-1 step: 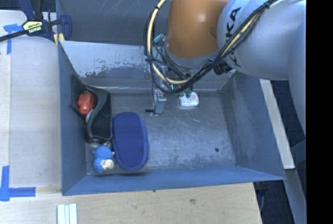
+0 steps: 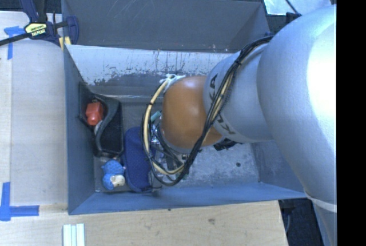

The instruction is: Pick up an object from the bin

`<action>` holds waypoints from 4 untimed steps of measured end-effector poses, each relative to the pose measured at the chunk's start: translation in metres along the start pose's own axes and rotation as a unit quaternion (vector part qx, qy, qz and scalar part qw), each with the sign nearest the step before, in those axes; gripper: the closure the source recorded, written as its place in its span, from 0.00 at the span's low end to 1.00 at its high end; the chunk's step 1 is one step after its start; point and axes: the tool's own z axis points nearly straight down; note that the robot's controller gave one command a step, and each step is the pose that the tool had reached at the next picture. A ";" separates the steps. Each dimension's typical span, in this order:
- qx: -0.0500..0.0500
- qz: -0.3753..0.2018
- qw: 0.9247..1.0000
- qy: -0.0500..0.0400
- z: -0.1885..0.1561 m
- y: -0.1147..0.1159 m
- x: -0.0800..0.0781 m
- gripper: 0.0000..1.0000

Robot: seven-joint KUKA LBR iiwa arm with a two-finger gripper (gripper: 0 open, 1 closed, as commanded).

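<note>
The gripper [image 2: 160,154], open or closed cannot be told, sits low in the bin [image 2: 171,22], with a dark blue oblong pouch [image 2: 133,160] just to its left in the view, lying lengthwise top to bottom.

- Grey bin [image 2: 73,125] is showing dark scuff streaks on its 12 o'clock wall.
- Wrist cover [image 2: 183,110] is reading orange; cables [image 2: 150,125] are reading yellow and black.
- At 9 o'clock, red-orange piece [image 2: 93,113] and black piece [image 2: 111,133] are showing.
- At 7 o'clock, dark blue pouch [image 2: 134,162] and light blue toy [image 2: 113,173] are showing.
</note>
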 end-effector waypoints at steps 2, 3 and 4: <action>0.008 -0.032 0.999 0.006 -0.029 0.065 0.000 0.00; 0.008 -0.045 0.999 0.008 -0.027 0.066 0.002 0.00; 0.007 -0.065 0.998 0.006 -0.027 0.066 0.001 0.00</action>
